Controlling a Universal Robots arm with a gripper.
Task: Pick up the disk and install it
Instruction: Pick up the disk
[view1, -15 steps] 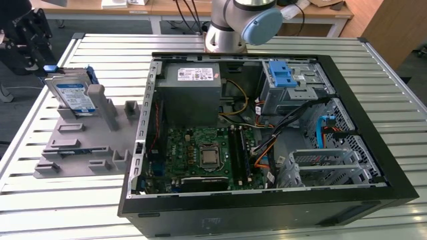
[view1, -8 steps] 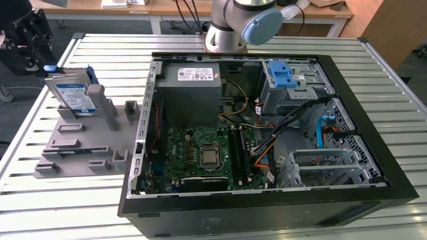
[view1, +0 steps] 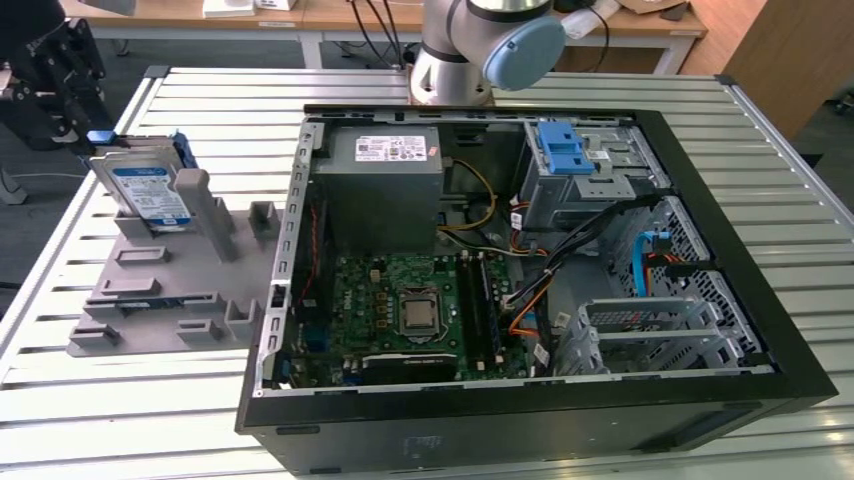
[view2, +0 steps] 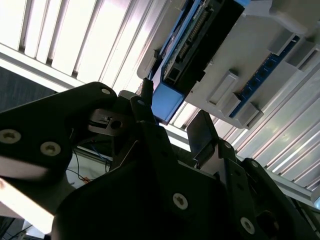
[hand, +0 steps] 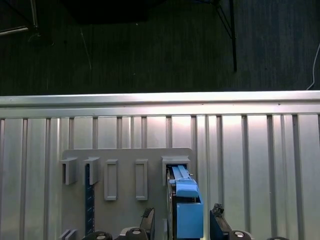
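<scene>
At the exterior view's left, I see the disk (view1: 144, 190) standing on edge in a slot of the grey holder (view1: 160, 290) on the tabletop (view1: 120, 420). It's well apart from the open computer case (view1: 534, 440), which holds the motherboard (view1: 414, 305), power supply (view1: 380, 190) and a drive cage (view1: 587, 175) with a blue latch (view1: 566, 150). First wrist view: gripper (hand: 182, 216) fingers (hand: 216, 215) apart, one either side of the disk's blue frame end; can't tell if they touch it.
</scene>
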